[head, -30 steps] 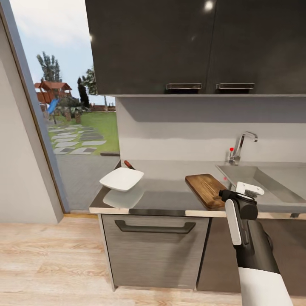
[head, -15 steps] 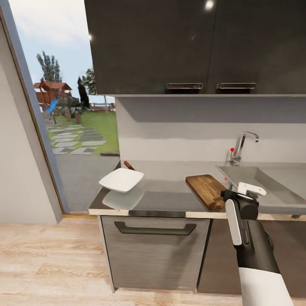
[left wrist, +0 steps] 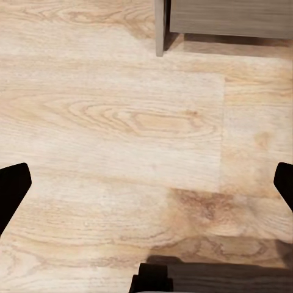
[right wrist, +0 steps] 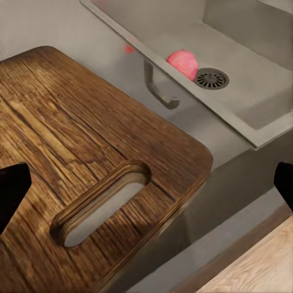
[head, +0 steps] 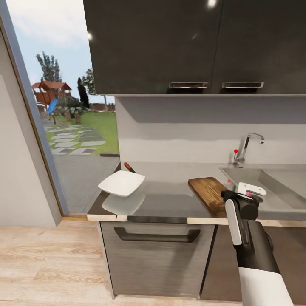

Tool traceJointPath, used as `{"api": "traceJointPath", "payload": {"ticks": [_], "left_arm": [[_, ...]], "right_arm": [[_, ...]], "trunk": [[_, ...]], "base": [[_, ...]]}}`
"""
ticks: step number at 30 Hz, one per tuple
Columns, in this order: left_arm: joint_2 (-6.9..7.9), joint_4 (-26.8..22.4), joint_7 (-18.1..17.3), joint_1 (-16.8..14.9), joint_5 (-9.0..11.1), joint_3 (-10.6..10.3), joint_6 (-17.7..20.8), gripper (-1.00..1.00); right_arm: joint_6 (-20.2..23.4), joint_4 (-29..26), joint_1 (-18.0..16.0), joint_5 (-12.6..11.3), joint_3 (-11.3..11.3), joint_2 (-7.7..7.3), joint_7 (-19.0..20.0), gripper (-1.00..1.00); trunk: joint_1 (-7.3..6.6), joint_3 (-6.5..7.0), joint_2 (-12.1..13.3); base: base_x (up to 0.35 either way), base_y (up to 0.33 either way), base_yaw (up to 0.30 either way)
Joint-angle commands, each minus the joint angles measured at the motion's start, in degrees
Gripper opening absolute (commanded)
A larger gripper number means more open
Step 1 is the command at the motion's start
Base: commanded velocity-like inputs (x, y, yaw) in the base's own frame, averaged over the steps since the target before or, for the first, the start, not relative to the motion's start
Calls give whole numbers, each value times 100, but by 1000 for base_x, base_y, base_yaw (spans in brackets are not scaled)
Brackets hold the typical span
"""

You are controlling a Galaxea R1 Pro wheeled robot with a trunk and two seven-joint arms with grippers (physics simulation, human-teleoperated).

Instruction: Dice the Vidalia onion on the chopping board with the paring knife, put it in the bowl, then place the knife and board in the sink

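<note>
My right tool [head: 251, 192] hung with its fingers spread and nothing between them, just above the near corner of the chopping board [head: 208, 194], at the end with the slot-shaped handle hole [right wrist: 102, 210]. My left tool [left wrist: 146, 189] was released too, its fingers wide apart over the wood plank floor [left wrist: 122, 122] beside a cabinet foot. The Vidalia onion [right wrist: 184, 63] lay beyond the right tool, down in the sink [head: 272, 180], touching or just beside the round drain [right wrist: 211, 79]; it looked like a small pinkish-red ball, smooth and likely to roll. To do the pick well, I judged I should carry the right tool past the board's end and over the basin rim, drop in from above and close across the onion's widest part, so it would not squirt toward the basin wall. The faucet [head: 246, 146] stood at the back and needed clearance. Well off to the other side of the tool, the bowl [head: 121, 183] sat on the worktop [head: 170, 204], with the paring knife [head: 129, 167] showing just behind it.
</note>
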Motion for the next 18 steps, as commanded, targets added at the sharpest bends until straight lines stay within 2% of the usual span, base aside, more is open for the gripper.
{"api": "traceJointPath", "payload": {"ticks": [1,11,18], "left_arm": [[1,-8,11,2,15,-5,-8,100],[-2,-8,11,2,12,-6,-8,100],[1,-8,11,2,14,-8,-8,100]], "right_arm": [[8,38,-5,-58,-6,-1,-47,100],[2,305,-5,-50,-2,-140,-59,100],[-19,421,-5,323,0,-162,-54,100]], "trunk": [[0,-5,-3],[0,-5,-3],[0,-5,-3]], "base": [[3,1,0],[0,0,0],[0,0,0]]}}
